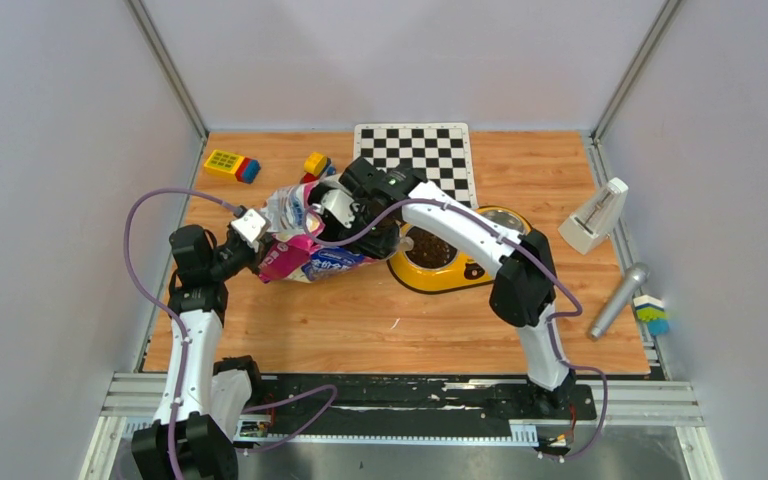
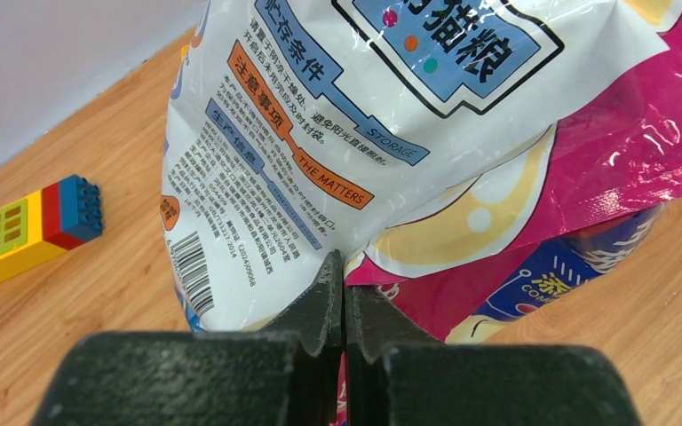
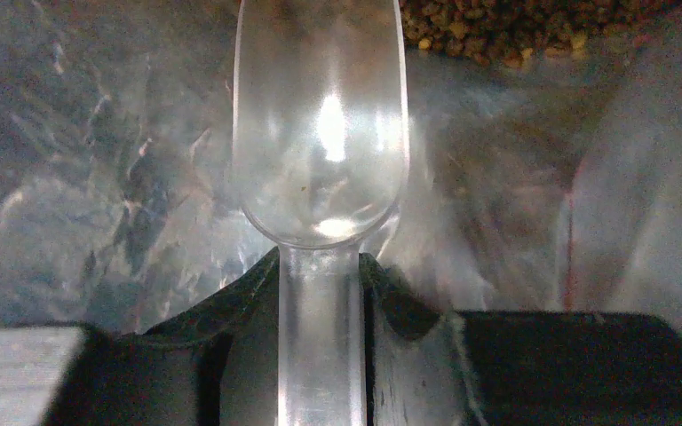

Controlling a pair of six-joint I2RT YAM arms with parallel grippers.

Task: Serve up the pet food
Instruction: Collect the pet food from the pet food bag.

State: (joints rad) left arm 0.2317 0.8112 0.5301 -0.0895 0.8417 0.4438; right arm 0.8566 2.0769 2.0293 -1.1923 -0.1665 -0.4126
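Top view: the bag stands open on the table, left of centre, between the two arms. Left wrist view: the left gripper is clenched on a fold of the bag's edge. Its jaws are pressed together, with the glossy printed film rising directly beyond them. Right wrist view: the right gripper is inside the bag's foil-lined interior. It grasps the handle of a clear scoop between its fingers. The scoop's bowl points away from the wrist and holds nothing. The kibble, small dark brown pellets, sits as a heap deeper in the bag, just beyond and to the right of the scoop's tip. Whether the tip touches the pellets cannot be told. Top view, other items: a yellow bowl stands just right of the bag, and its left cup shows dark brown contents. A checkerboard lies at the far edge. A block of yellow, red and blue rests at the far left. A microphone lies near the right edge.
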